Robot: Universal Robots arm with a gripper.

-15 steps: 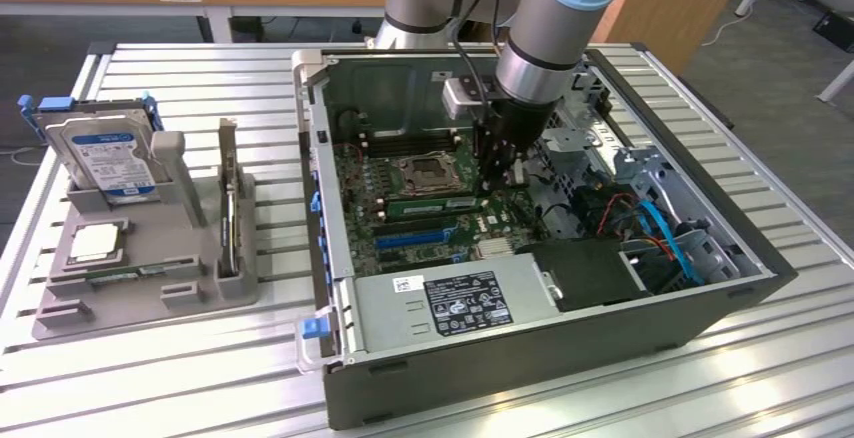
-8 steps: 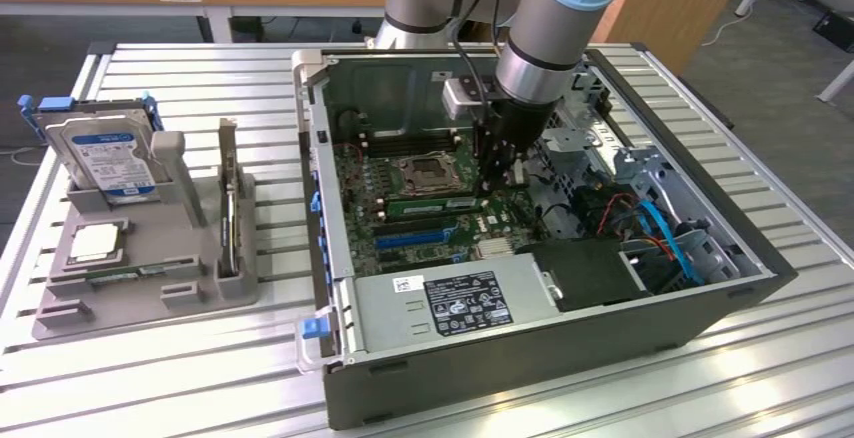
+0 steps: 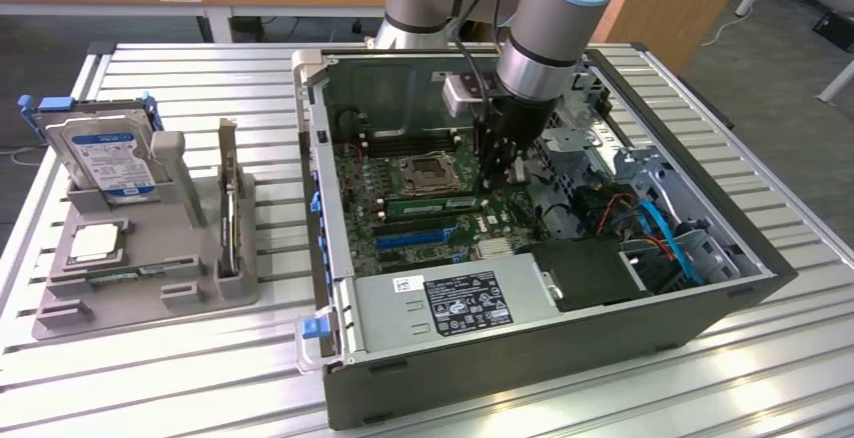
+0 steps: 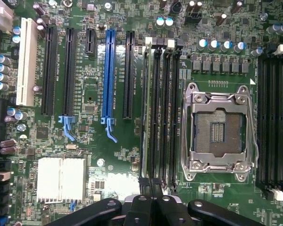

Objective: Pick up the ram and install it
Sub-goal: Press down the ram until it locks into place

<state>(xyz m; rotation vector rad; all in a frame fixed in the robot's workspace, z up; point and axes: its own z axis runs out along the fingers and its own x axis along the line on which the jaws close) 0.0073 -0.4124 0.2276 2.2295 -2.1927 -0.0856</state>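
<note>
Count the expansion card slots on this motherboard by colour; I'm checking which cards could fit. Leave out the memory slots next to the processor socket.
black slots: 4 (three long, one short)
blue slot: 1
white slot: 1
Total: 6

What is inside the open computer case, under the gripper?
Inside the computer case lies a green motherboard with an empty processor socket and memory slots. The shut gripper hangs over these slots, covering their near ends.
</note>
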